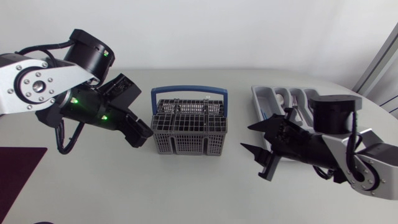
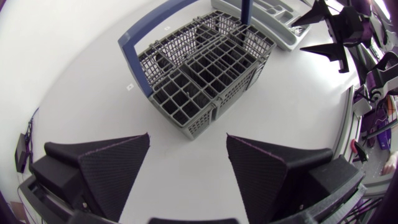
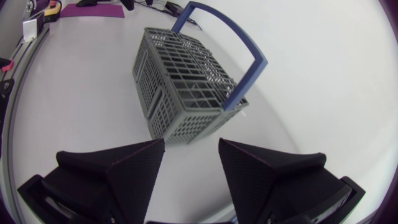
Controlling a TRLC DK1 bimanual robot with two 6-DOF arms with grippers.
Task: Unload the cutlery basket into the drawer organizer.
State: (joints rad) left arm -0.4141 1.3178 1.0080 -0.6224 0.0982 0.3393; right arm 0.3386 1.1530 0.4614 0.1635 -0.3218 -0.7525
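Left gripper [image 2: 188, 135] spread wide, empty, just short of the cutlery basket [image 1: 189, 124] on the worktop [image 1: 124, 186]. Right gripper [image 1: 245, 138] likewise wide, empty, between basket and drawer organizer [image 1: 259, 94]. Judged step: approaching a pick. Next: descend into a compartment; contents unclear.

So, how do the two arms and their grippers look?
The left arm and right arm have silver-grey links with round black joints. Green lights and a black cable show on the left one. The left gripper and right gripper are matte black, each with two broad wedge-shaped fingers.
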